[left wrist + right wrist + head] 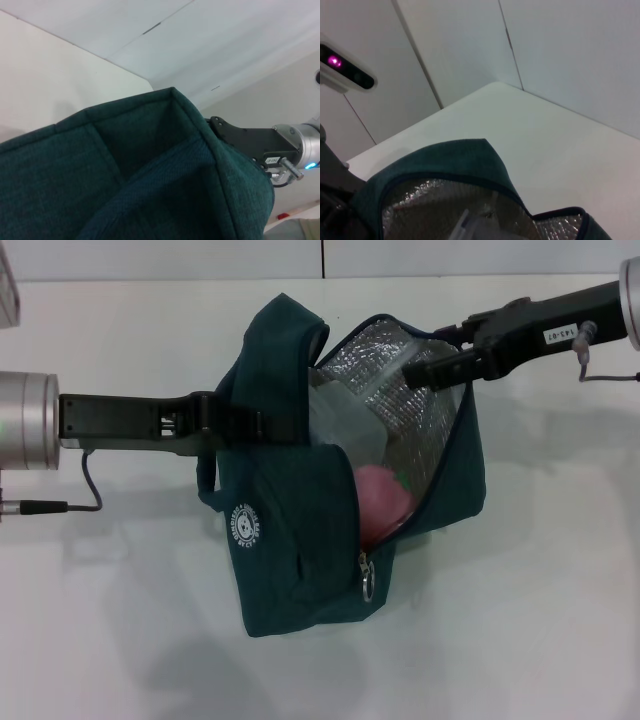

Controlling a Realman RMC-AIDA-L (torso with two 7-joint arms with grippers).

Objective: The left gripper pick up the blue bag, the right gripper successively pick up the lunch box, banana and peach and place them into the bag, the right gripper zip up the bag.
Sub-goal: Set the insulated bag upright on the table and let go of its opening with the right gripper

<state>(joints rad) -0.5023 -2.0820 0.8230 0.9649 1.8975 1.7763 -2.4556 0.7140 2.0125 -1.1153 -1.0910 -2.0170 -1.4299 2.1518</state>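
Blue bag (300, 530) held up off white table (120, 640) by left gripper (215, 425), clamped on handle/top edge. Mouth open, foil lining showing. Peach (382, 502) inside, lunch box (345, 430) above it, approx.; banana not visible, probably underneath. Right gripper (420, 372) at upper rim of opening; fingers open. Packing apparently done; zipper pull (368, 580) at low end, zip-up left.

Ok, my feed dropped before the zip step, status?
Left gripper holding blue bag up. Right gripper at open mouth. Peach inside; zipper pull unzipped.
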